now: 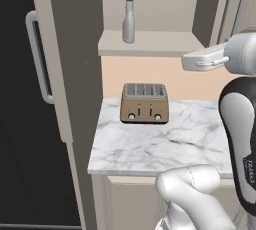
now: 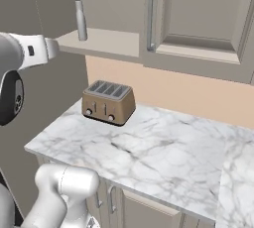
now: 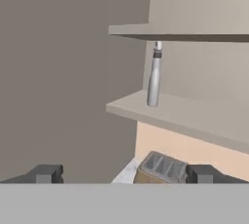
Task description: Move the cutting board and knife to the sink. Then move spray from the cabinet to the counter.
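spray (image 1: 128, 21) is slim grey, narrow neck, pale trigger head, upright on the open shelf of the cabinet (image 1: 150, 44), near the shelf's left end & front edge. fridge (image 1: 30, 99) is dark, far left, w/ a side panel between it & the shelf. below the shelf, toaster (image 1: 144, 103) sits at the back of the counter (image 1: 150, 144), well apart from the spray; marble in front of it & to its right is bare. my pincer (image 3: 124, 174) is spread wide, gripping nothing, fingertips (image 3: 46, 173) level w/ the toaster top in hand view, spray up ahead w/ free air between us.
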